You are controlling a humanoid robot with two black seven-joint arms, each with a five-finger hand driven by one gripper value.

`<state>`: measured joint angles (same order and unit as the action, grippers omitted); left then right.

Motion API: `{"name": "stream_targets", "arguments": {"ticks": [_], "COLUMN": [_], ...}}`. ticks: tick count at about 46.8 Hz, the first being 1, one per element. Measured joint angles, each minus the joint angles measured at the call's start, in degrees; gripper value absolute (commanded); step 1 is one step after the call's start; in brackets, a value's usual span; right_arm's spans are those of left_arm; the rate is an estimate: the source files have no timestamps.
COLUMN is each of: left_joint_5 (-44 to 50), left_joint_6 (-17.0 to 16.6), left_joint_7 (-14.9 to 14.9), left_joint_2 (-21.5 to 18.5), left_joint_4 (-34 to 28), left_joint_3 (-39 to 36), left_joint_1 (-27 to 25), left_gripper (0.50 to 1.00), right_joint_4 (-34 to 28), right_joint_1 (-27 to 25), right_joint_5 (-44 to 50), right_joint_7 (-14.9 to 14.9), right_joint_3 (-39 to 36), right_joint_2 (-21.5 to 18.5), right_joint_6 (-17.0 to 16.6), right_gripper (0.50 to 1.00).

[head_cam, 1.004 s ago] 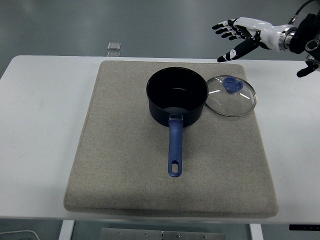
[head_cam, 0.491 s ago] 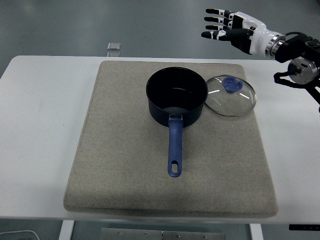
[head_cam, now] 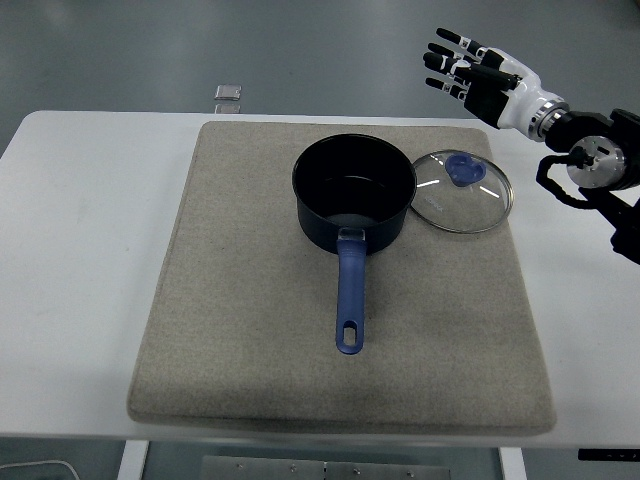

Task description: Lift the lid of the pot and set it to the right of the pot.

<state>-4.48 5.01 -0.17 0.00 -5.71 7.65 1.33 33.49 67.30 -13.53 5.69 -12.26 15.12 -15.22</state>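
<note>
pot [head_cam: 353, 190], lid [head_cam: 462, 192] right, no readable writing

A lab or test room, not a kitchen. The plain white surface [head_cam: 80, 250] carries a grey mat [head_cam: 230, 330] over a bare grey floor [head_cam: 250, 45].

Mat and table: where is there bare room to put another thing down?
Free: the mat left of the pot and on both sides of its handle; also the white table left of the mat. Crowded: the mat's far right corner, where the glass lid lies against the pot.
</note>
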Motion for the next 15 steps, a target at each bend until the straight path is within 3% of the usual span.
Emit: {"name": "stream_targets", "arguments": {"ticks": [15], "left_joint_5": [0.0], "left_joint_6": [0.0], "left_joint_7": [0.0], "left_joint_2": [0.0], "left_joint_4": [0.0], "left_joint_3": [0.0], "left_joint_1": [-0.02], "left_gripper": [1.0], "right_joint_4": [0.17], "right_joint_1": [-0.7], "right_joint_5": [0.68], "right_joint_7": [0.05], "right_joint_3": [0.02], "right_joint_2": [-0.09], "right_joint_6": [-0.01], "right_gripper": [0.924]}}
